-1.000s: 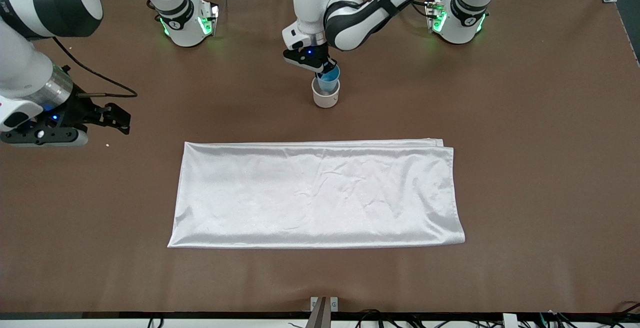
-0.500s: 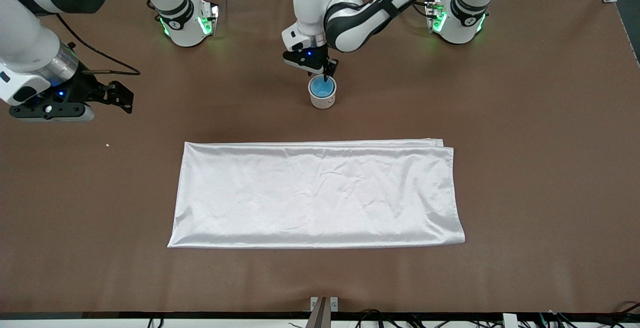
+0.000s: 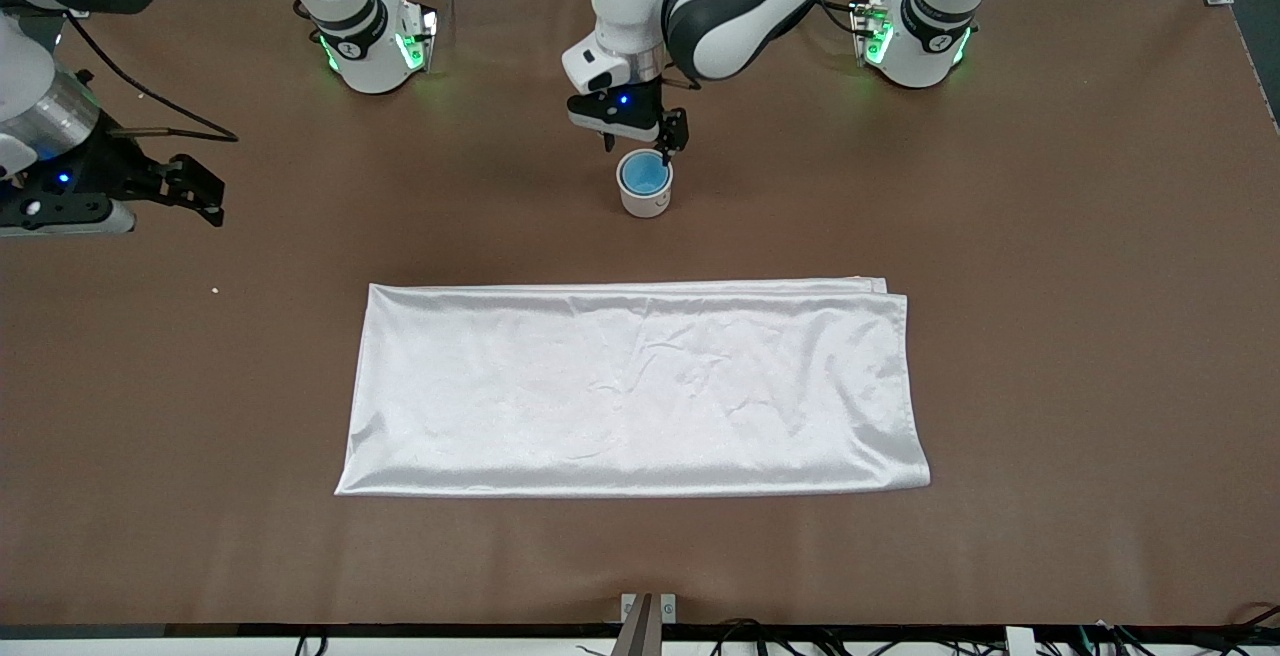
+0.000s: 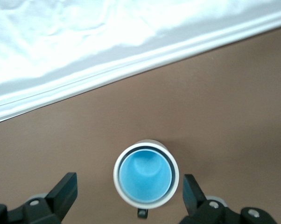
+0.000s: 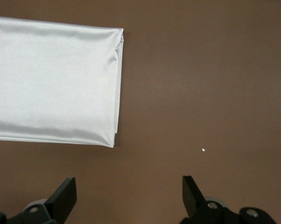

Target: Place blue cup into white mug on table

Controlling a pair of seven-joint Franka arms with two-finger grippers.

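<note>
The blue cup (image 3: 643,174) was seen inside the white mug (image 3: 644,195), seated upright, with its rim just within the mug's rim. In the left wrist view the blue cup (image 4: 145,178) was ringed all around by the white mug (image 4: 120,186), and a small part of the black handle was shown at the mug's edge. The mug stood on the table (image 3: 1050,236), farther from the front camera than the white cloth (image 3: 630,386) and well apart from the cloth's nearest edge, with a bare strip of brown table between them.

The left gripper (image 3: 641,137) was rising well above the mug, and its fingers (image 4: 65,192) were spread wide, one at each side of the mug, with nothing touched by them. Open table was left around the mug on all sides.

The right gripper (image 3: 205,193) was held over the table toward the right arm's end, well apart from the mug and from the cloth; this arm was waiting. Its fingers (image 5: 66,195) were parted and nothing was held between them. In the right wrist view a corner of the white cloth (image 5: 52,79) with its folded edge was shown, and a small white speck (image 5: 203,150) lay on the bare table (image 5: 201,70) near it
</note>
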